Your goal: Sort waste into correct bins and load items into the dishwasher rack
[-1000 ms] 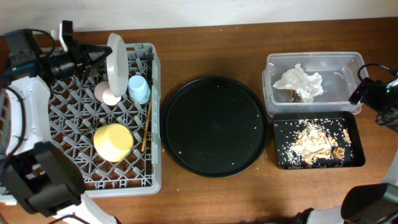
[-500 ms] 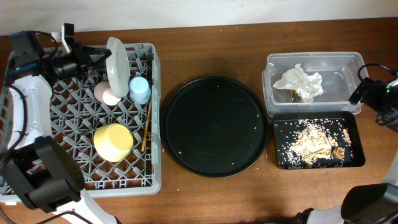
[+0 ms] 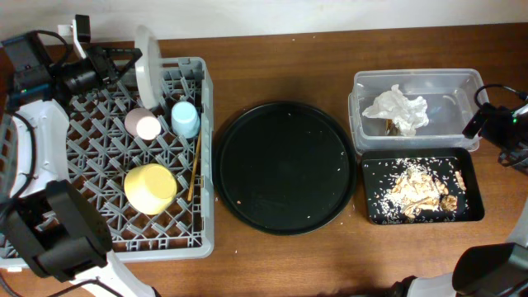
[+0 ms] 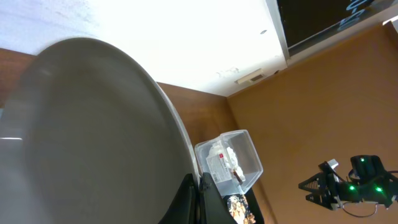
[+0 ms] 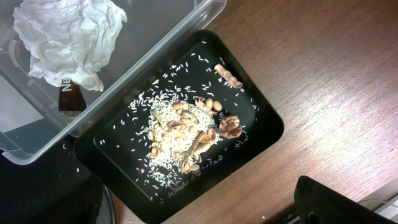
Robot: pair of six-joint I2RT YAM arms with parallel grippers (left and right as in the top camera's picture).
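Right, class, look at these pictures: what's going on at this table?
The left pincer grips a plate on edge at the back of the dish rack. Already in the rack are a pink cup, a blue cup, a yellow bowl and chopsticks. The tissue lies in the clear tub and the food scraps in the black tray. The right arm is off beside the tub.

Upper left, a tissue wad (image 5: 67, 38) sits in the clear tub (image 5: 160, 36); food scraps (image 5: 186, 129) cover the central black tray (image 5: 256, 132).

Tissue wad (image 3: 397, 110) in tub (image 3: 417, 81)
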